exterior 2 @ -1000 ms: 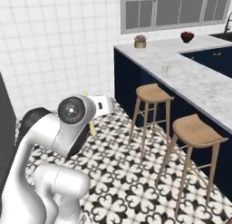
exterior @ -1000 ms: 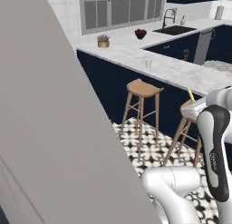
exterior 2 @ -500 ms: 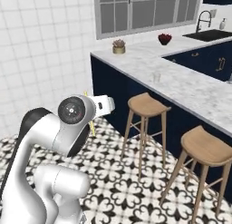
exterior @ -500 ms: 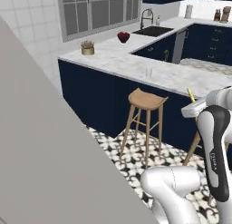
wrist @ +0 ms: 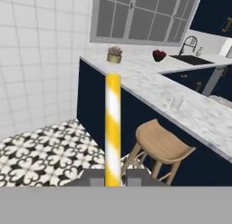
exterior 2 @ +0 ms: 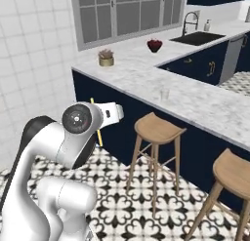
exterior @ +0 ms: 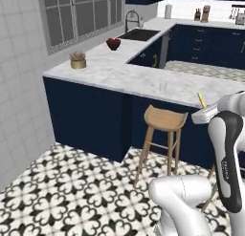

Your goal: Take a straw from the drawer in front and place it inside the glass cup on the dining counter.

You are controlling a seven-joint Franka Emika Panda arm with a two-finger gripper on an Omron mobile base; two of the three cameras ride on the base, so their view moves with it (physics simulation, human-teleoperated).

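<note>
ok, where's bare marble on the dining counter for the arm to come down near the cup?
Bare stretch of the white-grey marble dining counter between the small potted plant and the clear glass cup, and more past the cup above the wooden stools. Busier at the far corner: dark red bowl, black sink.

Stool [wrist: 162, 146] blocks low approach; marble bare around glass cup [wrist: 176, 103].

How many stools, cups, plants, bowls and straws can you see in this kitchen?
Wooden stools: 2, one near the middle of the dining counter and one further right.
Glass cups: 1, on the dining counter.
Potted plants: 1.
Dark red bowls: 1.
Straws: 1, yellow and white, held upright in the hand.
Total: 6
</note>
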